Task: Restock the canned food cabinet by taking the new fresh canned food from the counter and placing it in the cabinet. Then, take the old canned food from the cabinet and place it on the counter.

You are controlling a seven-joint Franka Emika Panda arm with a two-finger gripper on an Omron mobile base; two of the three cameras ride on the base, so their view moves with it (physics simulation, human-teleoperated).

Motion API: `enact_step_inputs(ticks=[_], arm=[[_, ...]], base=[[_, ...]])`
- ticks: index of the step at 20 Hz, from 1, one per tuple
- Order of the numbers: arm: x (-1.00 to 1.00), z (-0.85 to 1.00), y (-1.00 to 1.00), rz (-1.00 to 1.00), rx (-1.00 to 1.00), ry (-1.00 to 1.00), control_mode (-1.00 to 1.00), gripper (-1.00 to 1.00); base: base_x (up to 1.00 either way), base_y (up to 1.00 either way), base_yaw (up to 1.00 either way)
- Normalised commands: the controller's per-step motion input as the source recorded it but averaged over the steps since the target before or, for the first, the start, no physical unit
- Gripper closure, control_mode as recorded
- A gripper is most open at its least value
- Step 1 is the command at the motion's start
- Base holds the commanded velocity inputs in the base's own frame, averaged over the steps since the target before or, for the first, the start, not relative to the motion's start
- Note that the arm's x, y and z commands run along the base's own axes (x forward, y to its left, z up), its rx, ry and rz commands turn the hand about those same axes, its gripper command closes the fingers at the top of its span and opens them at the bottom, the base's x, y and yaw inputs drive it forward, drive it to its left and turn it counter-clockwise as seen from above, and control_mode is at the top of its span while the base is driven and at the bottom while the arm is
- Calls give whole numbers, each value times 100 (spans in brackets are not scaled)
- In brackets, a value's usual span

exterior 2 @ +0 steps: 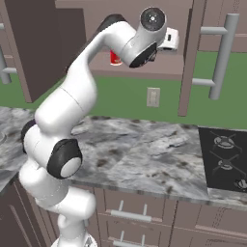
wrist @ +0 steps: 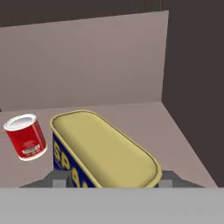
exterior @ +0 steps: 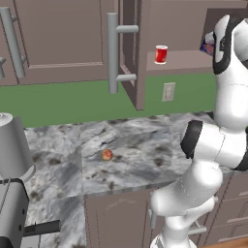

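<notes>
While my tool (wrist: 107, 183) hugs the squat blue tin with the yellow top (wrist: 105, 148) on the brown cabinet's shelf (wrist: 175, 131), beside the small red can (wrist: 26, 137), I should lift straight, then back out slowly.

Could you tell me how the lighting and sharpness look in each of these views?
Left base view: even, flat light, faint shading under the cabinet, red can slightly soft. Right base view: bright sheen on the white arm. Hand view: the tin is sharp and evenly lit, no glare.
</notes>
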Motion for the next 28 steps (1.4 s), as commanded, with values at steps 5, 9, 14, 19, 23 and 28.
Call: enact_step_inputs(ticks=[5, 9, 14, 19, 23, 28], arm=[[-100, 7, 3, -3, -12, -11, -100, 100], [-100, -16, 28, 0, -24, 0, -100, 100], [-100, -77, 80, 0, -20, 14, -100, 100], [-77, -100, 50, 0, -3, 38, -100, 100], [3, -100, 23, 2, 0, 45, -100, 100], [41, -100, 1, 6, 8, 25, -100, 100]], base=[[0, 0, 0], [0, 0, 0], [0, 0, 0], [0, 0, 0], [0, 0, 0], [0, 0, 0]])
